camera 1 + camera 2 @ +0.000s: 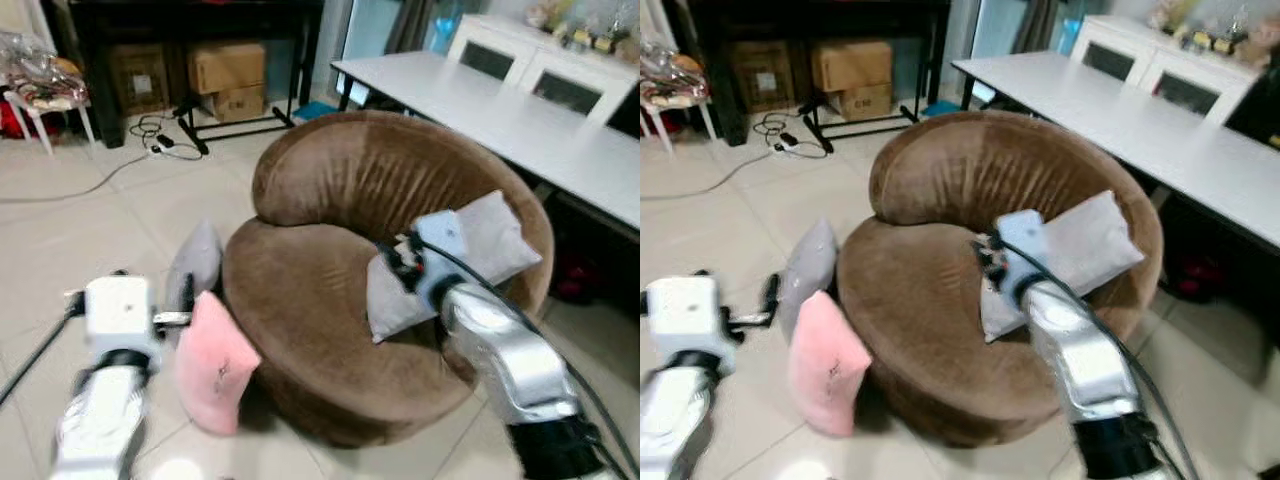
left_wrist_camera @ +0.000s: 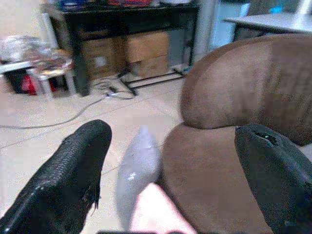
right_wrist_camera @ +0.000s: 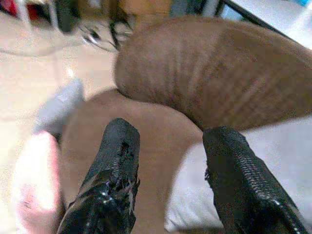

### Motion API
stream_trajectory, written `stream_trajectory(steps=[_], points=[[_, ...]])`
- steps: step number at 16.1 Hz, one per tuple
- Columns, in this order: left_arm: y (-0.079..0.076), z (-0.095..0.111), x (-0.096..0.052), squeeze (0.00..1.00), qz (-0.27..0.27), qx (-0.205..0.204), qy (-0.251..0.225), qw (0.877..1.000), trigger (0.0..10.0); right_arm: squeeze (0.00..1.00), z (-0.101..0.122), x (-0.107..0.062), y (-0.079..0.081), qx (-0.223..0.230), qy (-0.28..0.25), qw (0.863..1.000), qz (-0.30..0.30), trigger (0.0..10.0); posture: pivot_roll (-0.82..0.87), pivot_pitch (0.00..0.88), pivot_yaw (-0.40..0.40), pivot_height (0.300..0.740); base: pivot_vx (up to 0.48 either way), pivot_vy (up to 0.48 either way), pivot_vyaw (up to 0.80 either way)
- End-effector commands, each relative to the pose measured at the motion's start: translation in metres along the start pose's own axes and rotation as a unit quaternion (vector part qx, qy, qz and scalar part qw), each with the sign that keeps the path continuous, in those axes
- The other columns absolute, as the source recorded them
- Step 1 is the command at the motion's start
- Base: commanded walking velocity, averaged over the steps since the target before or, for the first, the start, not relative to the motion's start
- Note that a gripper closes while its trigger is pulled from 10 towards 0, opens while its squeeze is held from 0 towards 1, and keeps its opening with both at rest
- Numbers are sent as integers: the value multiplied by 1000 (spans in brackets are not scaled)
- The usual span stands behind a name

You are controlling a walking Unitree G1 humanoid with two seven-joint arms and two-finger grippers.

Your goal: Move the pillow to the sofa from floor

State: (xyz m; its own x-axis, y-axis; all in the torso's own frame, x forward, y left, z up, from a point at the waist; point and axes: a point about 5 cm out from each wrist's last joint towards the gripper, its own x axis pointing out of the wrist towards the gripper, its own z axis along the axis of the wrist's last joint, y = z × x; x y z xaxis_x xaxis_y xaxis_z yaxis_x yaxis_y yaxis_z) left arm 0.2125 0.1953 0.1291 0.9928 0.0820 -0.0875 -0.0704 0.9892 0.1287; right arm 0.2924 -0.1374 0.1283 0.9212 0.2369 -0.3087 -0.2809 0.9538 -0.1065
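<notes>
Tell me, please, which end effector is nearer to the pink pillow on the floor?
The left end effector: it hovers open just above the pink pillow. The right end effector is over the sofa seat, beside the gray pillow.

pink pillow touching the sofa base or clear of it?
Touching. In the left eye view the pink pillow leans on the brown sofa base, no floor between them; the right eye view agrees.
</notes>
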Motion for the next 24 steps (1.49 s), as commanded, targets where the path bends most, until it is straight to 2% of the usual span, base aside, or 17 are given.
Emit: stream_trajectory(steps=[1, 3, 5, 7, 9, 11, 13, 16, 17, 18, 19, 21, 22, 24], points=[[0, 0, 1, 0, -1, 10, 0, 1000, 10000, 0, 1, -1, -1, 1, 0, 1000, -4, 10000, -1, 0, -134, 740, 0, 345, 0], [-1, -1, -6, 0, 2, 12, -1, 1000, 10000, 0, -3, -5, 1, -14, -4, 1000, 9, 10000, 2, 0, -136, 740, 0, 343, 0], [0, -6, -12, 0, 3, 25, 4, 1000, 10000, 0, -8, -6, -7, -7, -20, 1000, -22, 10000, 24, 0, -135, 740, 0, 347, 0], [12, -11, -16, 0, 22, 35, -7, 999, 10000, 0, -18, -7, -15, -4, -28, 997, -65, 10000, 41, 0, -127, 740, 0, 345, 0], [21, -10, -20, 0, 34, 61, -20, 997, 10000, 0, -27, -9, -15, -14, -27, 998, -62, 10000, 54, 0, -130, 740, 0, 345, 0], [30, -18, -26, 0, 32, 74, -11, 997, 10000, 0, -35, -11, -10, -25, -32, 997, -68, 10000, 37, 0, -98, 740, 0, 345, 0], [24, -22, -25, 0, 4, 98, -15, 995, 10000, 0, -36, -13, -7, -10, -42, 997, -58, 10000, 33, 0, -81, 740, 0, 345, 0], [23, -19, -26, 0, -6, 101, -27, 995, 10000, 0, -42, -16, -3, 21, -34, 998, -44, 10000, 12, 0, -51, 740, 0, 358, 0], [20, -22, -27, 0, -11, 94, -27, 995, 10000, 78, -46, -18, -6, 14, -24, 999, -41, 10000, 5, 0, -48, 740, 0, 352, 0], [17, -22, -27, 0, -14, 95, -29, 995, 10000, 820, -46, -19, -9, 12, -22, 999, -42, 10000, 8, 0, -48, 740, 0, 352, 0], [14, -22, -27, 0, -22, 97, -32, 995, 10000, 1000, -43, -19, -9, 20, -32, 999, -14, 10000, 15, 0, -50, 740, 0, 360, 0], [18, -20, -26, 0, -23, 91, -33, 995, 10000, 1000, -34, -16, 1, 40, -54, 997, 43, 10000, 9, 0, 15, 740, 0, 178, 0], [19, -18, -26, 0, -31, 93, -37, 995, 10000, 1000, -32, -17, 3, 40, -58, 996, 48, 10000, 8, 0, 20, 740, 0, 0, 0], [30, -15, -22, 0, -24, 95, -38, 994, 10000, 1000, -30, -20, 6, 44, -69, 996, 37, 10000, -4, 0, 69, 740, 0, 0, 0]])
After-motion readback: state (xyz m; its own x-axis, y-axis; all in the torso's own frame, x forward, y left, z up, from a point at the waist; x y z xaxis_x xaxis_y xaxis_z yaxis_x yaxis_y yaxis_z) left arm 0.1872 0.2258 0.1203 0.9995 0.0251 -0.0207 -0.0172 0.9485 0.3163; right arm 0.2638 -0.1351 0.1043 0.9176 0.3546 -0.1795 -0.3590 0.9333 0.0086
